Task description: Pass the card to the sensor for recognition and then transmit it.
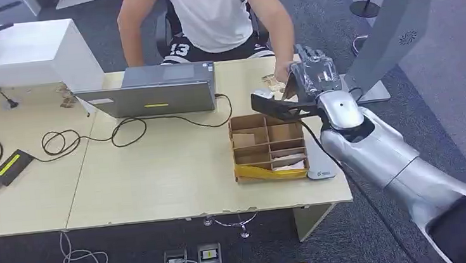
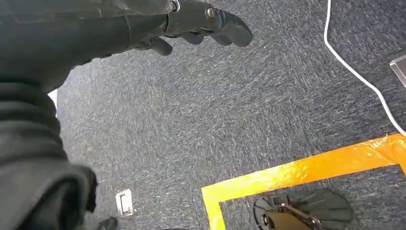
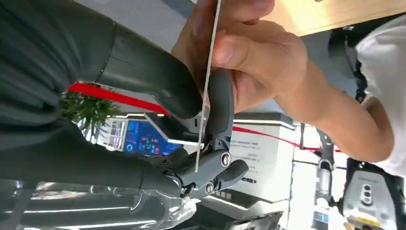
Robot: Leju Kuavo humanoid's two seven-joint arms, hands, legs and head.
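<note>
My right hand (image 1: 315,76) is raised over the table's far right corner. In the right wrist view it pinches a thin card (image 3: 207,91), seen edge-on, between its thumb (image 3: 158,81) and a dark finger (image 3: 220,108). A person's hand (image 3: 253,52) grips the same card at its other end, and reaches my hand from across the table (image 1: 281,71). A small white sensor pad (image 1: 320,173) lies on the table beside the box. My left hand (image 2: 201,21) hangs over the carpet with its fingers loosely apart and nothing in them.
A person in a white top (image 1: 210,12) sits behind the wooden table (image 1: 158,176). On it are a grey laptop (image 1: 151,97), a compartmented cardboard box (image 1: 268,146), black cables (image 1: 60,143) and a black adapter (image 1: 9,165). Orange floor tape (image 2: 306,170) marks the carpet.
</note>
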